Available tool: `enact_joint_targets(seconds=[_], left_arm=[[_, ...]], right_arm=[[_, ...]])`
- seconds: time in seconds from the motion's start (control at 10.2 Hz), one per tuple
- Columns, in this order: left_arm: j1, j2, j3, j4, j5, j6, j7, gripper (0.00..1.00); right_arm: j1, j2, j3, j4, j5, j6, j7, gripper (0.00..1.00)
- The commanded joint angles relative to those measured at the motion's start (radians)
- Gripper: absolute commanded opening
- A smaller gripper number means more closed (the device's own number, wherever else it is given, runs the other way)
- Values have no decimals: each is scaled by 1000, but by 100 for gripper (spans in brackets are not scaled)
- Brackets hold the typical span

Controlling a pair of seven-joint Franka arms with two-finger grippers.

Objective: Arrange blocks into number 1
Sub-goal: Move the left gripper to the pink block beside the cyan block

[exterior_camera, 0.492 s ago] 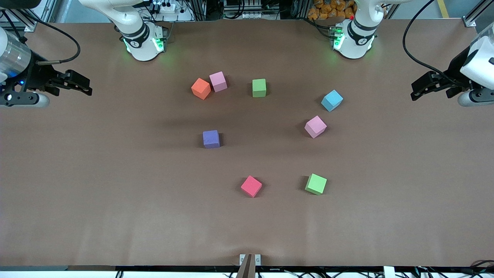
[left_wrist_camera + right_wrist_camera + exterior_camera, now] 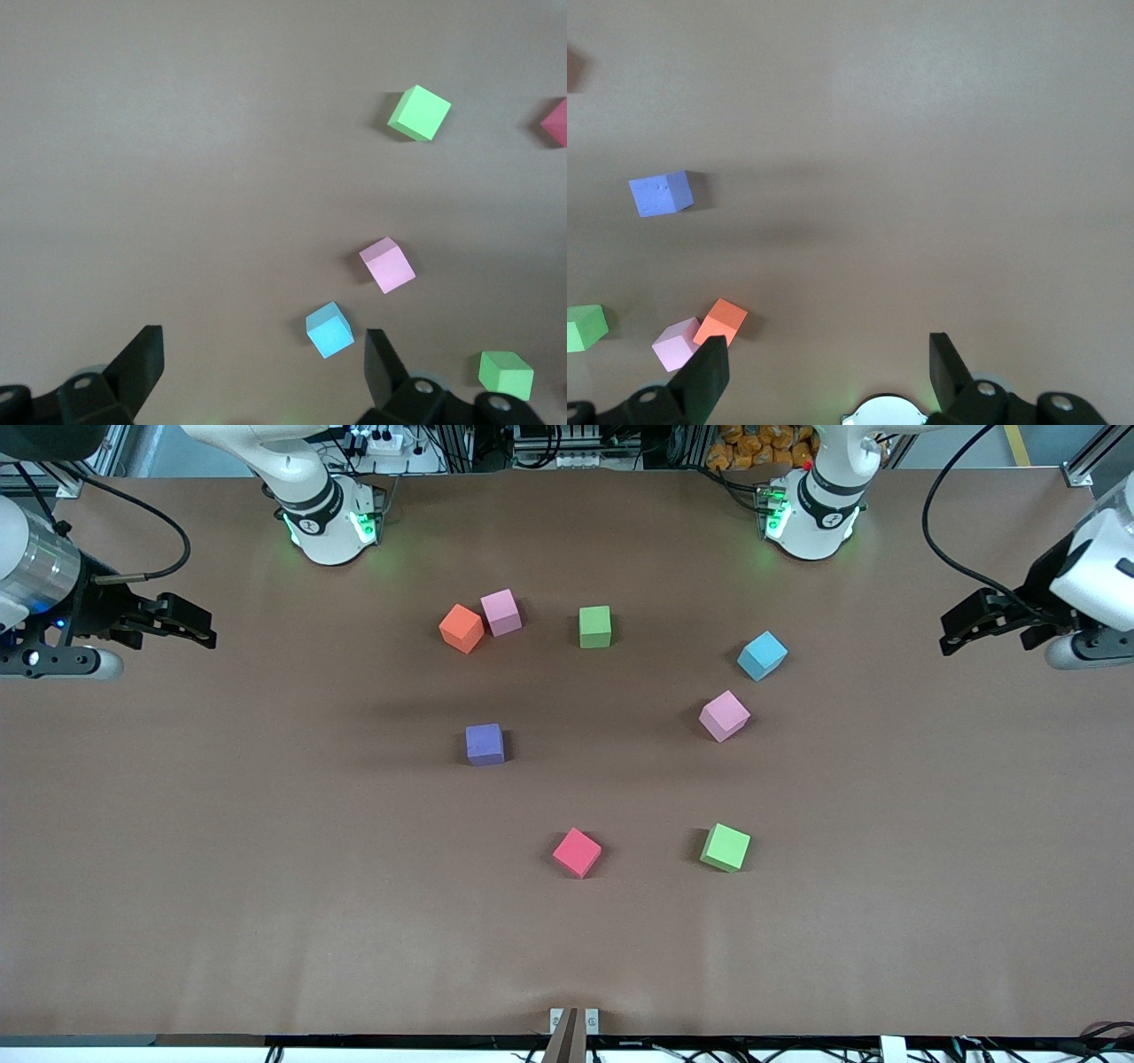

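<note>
Eight foam blocks lie scattered on the brown table. An orange block [image 2: 462, 628] touches a light pink one [image 2: 501, 612], with a green block [image 2: 594, 626] beside them. Nearer the front camera sit the light blue block [image 2: 762, 655], the second pink block [image 2: 724, 716], the purple block [image 2: 485, 744], the red-pink block [image 2: 577, 852] and the second green block [image 2: 726, 847]. My right gripper [image 2: 202, 627] [image 2: 828, 350] hangs open and empty over the right arm's end of the table. My left gripper [image 2: 952, 631] [image 2: 263, 345] hangs open and empty over the left arm's end.
Both arm bases [image 2: 332, 522] [image 2: 811, 514] stand along the table edge farthest from the front camera. A small metal bracket [image 2: 574, 1020] sits at the edge nearest the camera. Bare brown table [image 2: 266, 868] surrounds the blocks.
Both grippers have shifted only slightly at their ends of the table. No block has moved.
</note>
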Motion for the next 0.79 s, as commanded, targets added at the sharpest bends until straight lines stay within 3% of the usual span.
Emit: enact_joint_targets(seconds=[0.0, 0.29, 0.69], left_arm=[[-15, 9, -97, -93, 5, 106, 12, 100], [-15, 65, -212, -198, 5, 254, 25, 100], [-13, 58, -364, -561, 5, 602, 108, 100]], right_arm=[[-7, 12, 2, -7, 7, 2, 1, 100], [-9, 83, 2, -27, 62, 20, 1, 100], [-7, 276, 2, -25, 89, 126, 1, 100]])
